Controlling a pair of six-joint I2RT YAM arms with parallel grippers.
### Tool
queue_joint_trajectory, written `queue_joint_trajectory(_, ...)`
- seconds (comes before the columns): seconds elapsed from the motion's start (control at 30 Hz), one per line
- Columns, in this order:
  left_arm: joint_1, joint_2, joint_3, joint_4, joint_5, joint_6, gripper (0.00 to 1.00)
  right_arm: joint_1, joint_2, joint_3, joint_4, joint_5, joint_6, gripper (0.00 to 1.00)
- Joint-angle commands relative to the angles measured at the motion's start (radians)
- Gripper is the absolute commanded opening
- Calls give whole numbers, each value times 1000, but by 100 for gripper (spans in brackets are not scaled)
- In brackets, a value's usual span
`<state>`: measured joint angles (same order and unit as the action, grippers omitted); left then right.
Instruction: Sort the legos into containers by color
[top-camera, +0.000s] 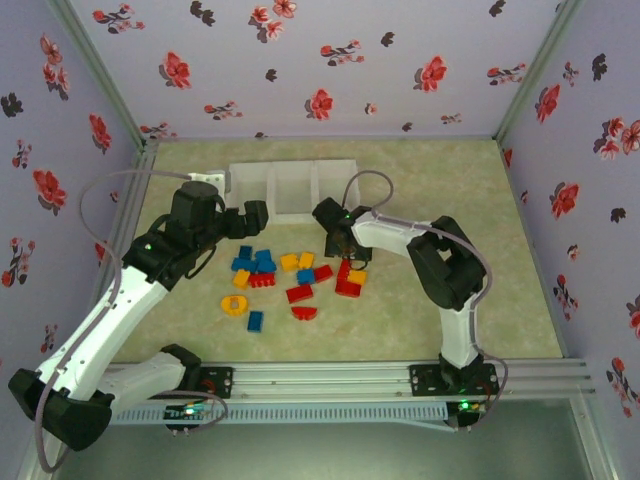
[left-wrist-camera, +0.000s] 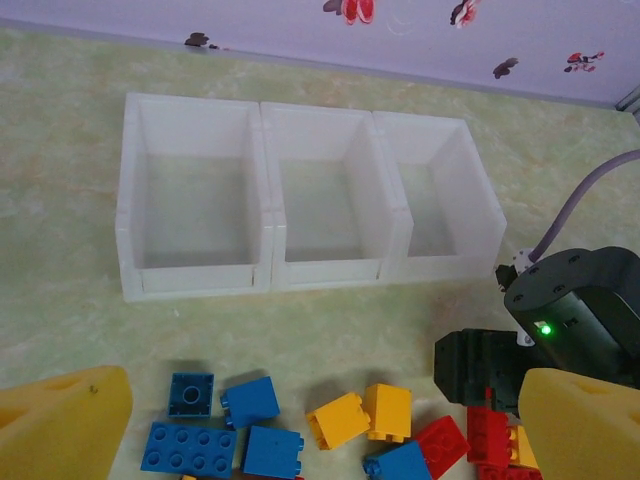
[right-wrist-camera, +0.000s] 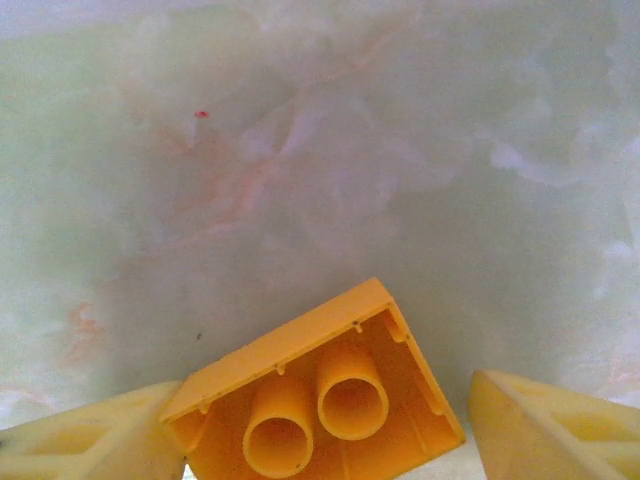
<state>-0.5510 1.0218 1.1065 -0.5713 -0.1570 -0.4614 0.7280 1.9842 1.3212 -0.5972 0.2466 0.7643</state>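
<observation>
The legos (top-camera: 290, 275) lie scattered on the table in front of the containers (top-camera: 290, 185), three joined white bins whose row (left-wrist-camera: 262, 190) stands with nothing inside in the left wrist view. Blue (left-wrist-camera: 250, 402), yellow (left-wrist-camera: 340, 418) and red (left-wrist-camera: 440, 442) bricks lie below my left gripper (left-wrist-camera: 320, 430), which hovers open and wide over the pile's left part (top-camera: 255, 215). My right gripper (top-camera: 347, 258) is down at the pile's right end. It is open around a yellow brick (right-wrist-camera: 320, 395) lying hollow side up, which touches the left finger (right-wrist-camera: 100, 440) and is apart from the right one.
Flowered walls close in the table on three sides. The right arm's black wrist (left-wrist-camera: 575, 310) with its green light and grey cable sits just in front of the bins' right end. A yellow ring (top-camera: 235, 304), a blue brick (top-camera: 255, 321) and a red half-round (top-camera: 304, 313) lie nearest the arm bases.
</observation>
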Motion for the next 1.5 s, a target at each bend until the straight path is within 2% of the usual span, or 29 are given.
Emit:
queue_joint_trajectory(0.0,-7,-6,15,-21,-19,21,100,-12,46,22,-44,20,-88,76)
queue_joint_trajectory(0.2,-7,-17,10,-29,-33,14,100,-36,51,30,-47,-24,-288,74)
queue_joint_trajectory(0.47,-10,-12,10,-34,-36,1,100,-48,46,12,-13,-76,-474,67)
queue_joint_trajectory(0.7,-12,-10,16,-40,-41,2,100,-52,32,9,-6,-89,-481,43)
queue_joint_trajectory(0.77,-15,-5,21,-44,-41,5,100,-52,11,16,-14,-86,-477,41)
queue_joint_trajectory(1.0,-22,3,35,-49,-42,5,100,-60,-143,127,-112,-54,-464,40)
queue_joint_trajectory(1.13,-22,2,26,-34,-45,-21,100,-85,-169,225,-126,-55,-459,39)
queue_joint_trajectory(1.33,-21,-2,27,-35,-69,-53,100,-134,-61,408,-111,-87,-473,40)
queue_joint_trajectory(1.47,-23,-2,42,-51,-67,-49,100,-157,62,558,-130,-121,-487,44)
